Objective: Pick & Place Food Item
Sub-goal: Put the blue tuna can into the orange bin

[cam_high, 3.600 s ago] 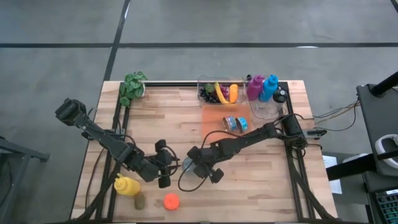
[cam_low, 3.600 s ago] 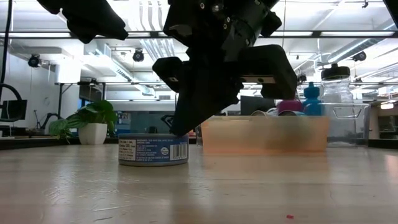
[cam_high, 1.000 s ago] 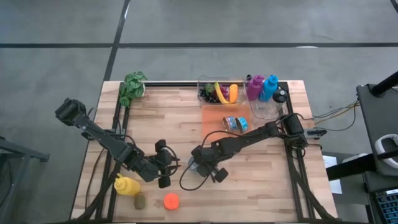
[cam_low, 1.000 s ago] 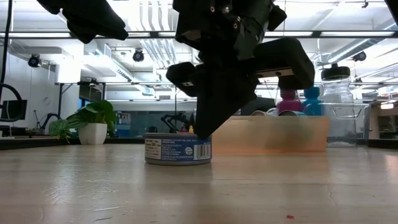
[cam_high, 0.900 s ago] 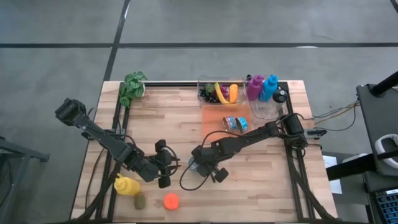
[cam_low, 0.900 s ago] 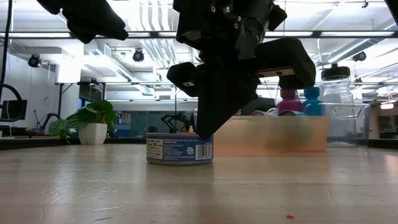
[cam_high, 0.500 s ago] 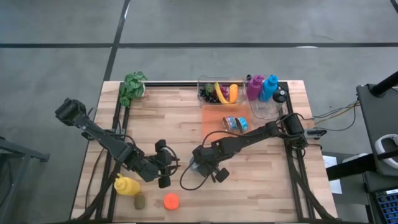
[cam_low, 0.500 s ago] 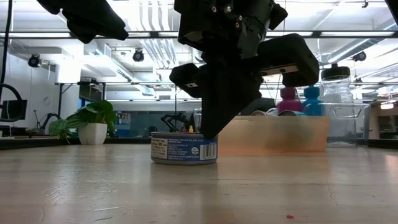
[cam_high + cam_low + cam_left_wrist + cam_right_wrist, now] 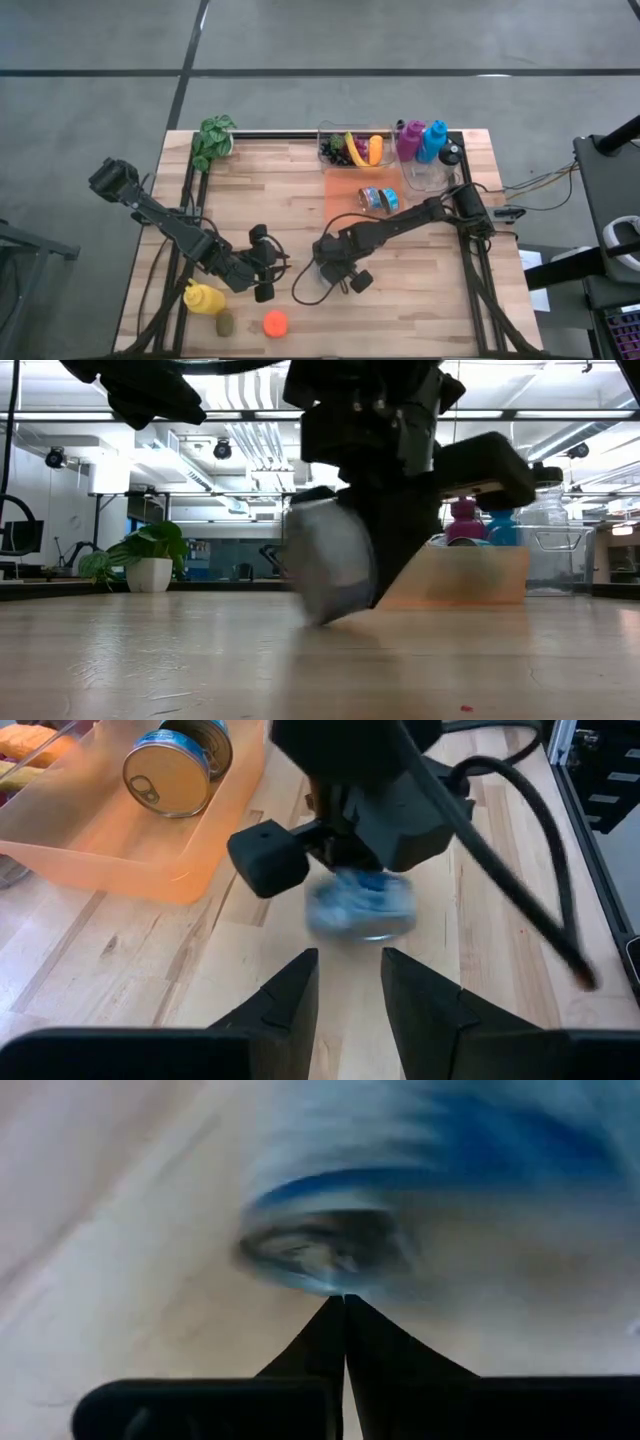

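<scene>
A tuna can with a blue label (image 9: 330, 573) is tipped up on the wooden table (image 9: 260, 200), resting on its lower edge and blurred with motion. It also shows in the left wrist view (image 9: 360, 906). My right gripper (image 9: 345, 1302) is shut, with its tips at the can. It reaches in from the table's right, near the middle of the table (image 9: 325, 268). My left gripper (image 9: 348, 970) stands open just left of the can (image 9: 266, 272), pointing at it with nothing between its fingers. My right gripper touches the can with its shut fingertips (image 9: 344, 1312) at the can's rim (image 9: 330, 1280). The fingers come from above, slanting down steeply. The can stands tilted, one edge (image 9: 318, 618) on the table and the rest raised.
An orange bin (image 9: 345, 195) behind the grippers holds two other cans. A clear box of fruit (image 9: 350, 150) and bottles (image 9: 425, 140) stand at the far edge, with a plant (image 9: 213, 140) far left. A yellow bottle (image 9: 203, 298), a kiwi (image 9: 225, 323) and an orange piece (image 9: 275, 323) lie near left.
My right gripper, shut all along, has pushed the can a little toward the table's right edge and has tipped to point more steeply down. The can lay flat on the table until half a second ago; it has now tipped up onto its edge.
</scene>
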Controlling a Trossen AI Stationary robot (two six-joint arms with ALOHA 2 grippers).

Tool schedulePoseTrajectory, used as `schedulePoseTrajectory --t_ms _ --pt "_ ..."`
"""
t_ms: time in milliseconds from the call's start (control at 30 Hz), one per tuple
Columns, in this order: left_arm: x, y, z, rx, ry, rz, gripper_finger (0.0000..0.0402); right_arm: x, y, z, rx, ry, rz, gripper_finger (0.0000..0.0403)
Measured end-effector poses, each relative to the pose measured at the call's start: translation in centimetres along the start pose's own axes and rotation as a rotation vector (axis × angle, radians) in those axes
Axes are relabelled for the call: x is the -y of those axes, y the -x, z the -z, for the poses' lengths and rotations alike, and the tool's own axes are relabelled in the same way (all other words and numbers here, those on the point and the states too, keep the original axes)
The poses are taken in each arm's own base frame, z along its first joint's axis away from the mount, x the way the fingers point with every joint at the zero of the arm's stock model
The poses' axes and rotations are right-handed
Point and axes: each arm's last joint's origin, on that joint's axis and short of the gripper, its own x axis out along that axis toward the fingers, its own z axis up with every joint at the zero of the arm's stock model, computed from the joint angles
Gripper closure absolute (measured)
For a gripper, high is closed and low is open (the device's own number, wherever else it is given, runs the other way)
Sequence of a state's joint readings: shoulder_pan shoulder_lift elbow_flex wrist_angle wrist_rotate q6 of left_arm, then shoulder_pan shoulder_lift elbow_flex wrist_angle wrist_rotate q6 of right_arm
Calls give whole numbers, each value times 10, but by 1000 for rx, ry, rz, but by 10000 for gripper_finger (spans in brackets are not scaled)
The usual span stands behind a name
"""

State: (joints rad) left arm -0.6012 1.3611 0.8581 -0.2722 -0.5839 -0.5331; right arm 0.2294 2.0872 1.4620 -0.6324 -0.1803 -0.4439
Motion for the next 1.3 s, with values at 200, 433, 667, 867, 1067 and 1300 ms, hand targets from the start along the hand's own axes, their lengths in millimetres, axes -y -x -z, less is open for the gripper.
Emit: schedulePoseTrajectory --t_ms 200,433,667,867,1067,1300 --pt "0 0 0 -1 -1 -1 284 -1 0 -1 3 2 2 395" --pt "0 0 0 -1 -1 -1 284 0 1 -2 12 4 6 394" --pt "0 0 0 -2 -1 -1 284 2 2 -1 -21 3 77 394" --pt "0 0 0 -2 -1 -1 284 1 12 -3 -14 -33 99 394" --pt "0 0 1 -7 -5 -4 284 -5 32 -6 -8 -87 174 394" --pt "-1 0 1 -9 -7 -5 284 -18 52 -15 50 -124 217 394"
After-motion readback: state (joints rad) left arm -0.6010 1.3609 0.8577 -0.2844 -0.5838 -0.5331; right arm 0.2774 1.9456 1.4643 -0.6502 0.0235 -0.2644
